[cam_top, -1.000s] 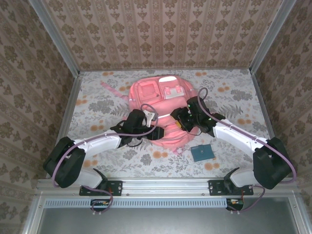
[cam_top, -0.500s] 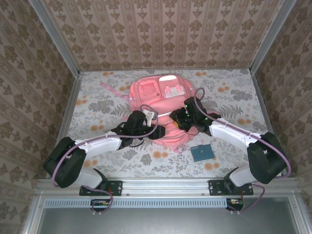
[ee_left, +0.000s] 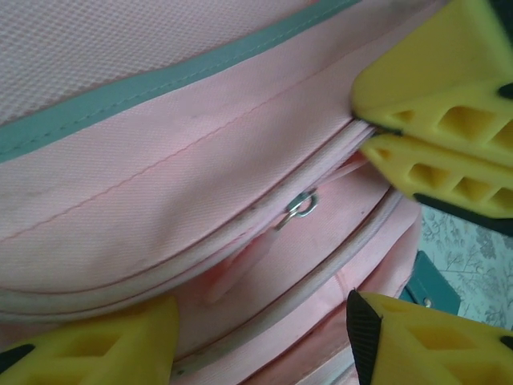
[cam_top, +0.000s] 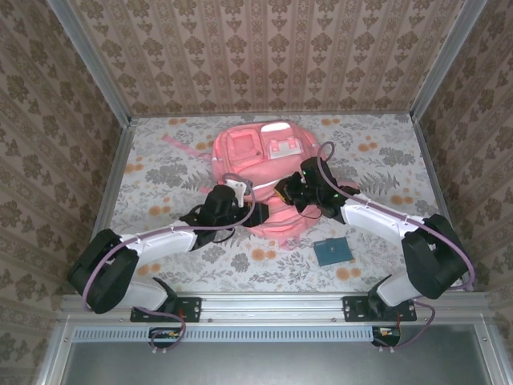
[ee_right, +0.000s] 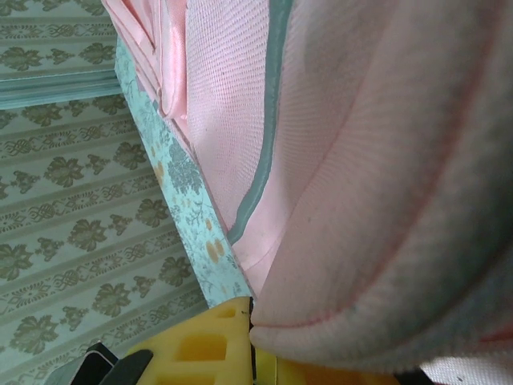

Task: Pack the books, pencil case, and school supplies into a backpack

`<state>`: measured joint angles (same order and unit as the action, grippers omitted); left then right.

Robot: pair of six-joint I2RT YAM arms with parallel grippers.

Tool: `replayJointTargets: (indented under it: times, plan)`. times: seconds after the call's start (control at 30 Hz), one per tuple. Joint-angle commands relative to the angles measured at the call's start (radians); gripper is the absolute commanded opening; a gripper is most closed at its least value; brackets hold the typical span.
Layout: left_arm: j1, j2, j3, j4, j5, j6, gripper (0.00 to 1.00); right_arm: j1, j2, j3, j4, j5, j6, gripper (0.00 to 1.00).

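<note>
The salmon-pink backpack (cam_top: 264, 156) lies flat in the middle of the table. My right gripper (cam_top: 287, 194) is at its near right side, shut on a fold of pink fabric (ee_right: 385, 265) by the zipper. In the left wrist view the right gripper's yellow fingers (ee_left: 437, 120) pinch the zipper edge close to the metal slider (ee_left: 303, 204). My left gripper (ee_left: 260, 345) is open, its fingers (ee_left: 96, 345) spread over the backpack's zipper seam. A small teal book (cam_top: 331, 252) lies on the table near the right arm. The pencil case and school supplies are out of view.
The floral tablecloth (cam_top: 160, 172) has raised metal rails along its left and right sides, and patterned walls stand close behind. A pink strap (cam_top: 180, 144) trails off the backpack toward the back left.
The right gripper has closed on the backpack's fabric and shifted slightly up and left. The left gripper has opened wider and its wrist has turned.
</note>
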<state>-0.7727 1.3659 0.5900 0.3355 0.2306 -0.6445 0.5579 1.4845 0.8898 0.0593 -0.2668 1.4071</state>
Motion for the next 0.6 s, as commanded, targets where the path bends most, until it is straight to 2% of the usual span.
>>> replayJointTargets:
  times: [0.0,0.1,0.33,0.47,0.57]
  plan:
    - [0.0,0.0,0.005,0.063,0.013,-0.046,0.59,0.013,0.017,0.056,0.09,-0.042,0.026,0.1]
    - [0.001,-0.004,0.01,0.068,0.019,-0.048,0.55,0.017,0.027,0.07,0.087,-0.046,0.026,0.1]
    - [0.004,-0.001,0.011,0.03,-0.069,-0.035,0.46,0.02,0.03,0.069,0.078,-0.045,0.03,0.09]
    - [0.004,0.004,0.023,-0.019,-0.159,-0.001,0.45,0.023,0.032,0.069,0.067,-0.043,0.029,0.09]
    - [0.003,0.008,0.035,-0.032,-0.177,0.048,0.47,0.025,0.035,0.074,0.063,-0.046,0.03,0.09]
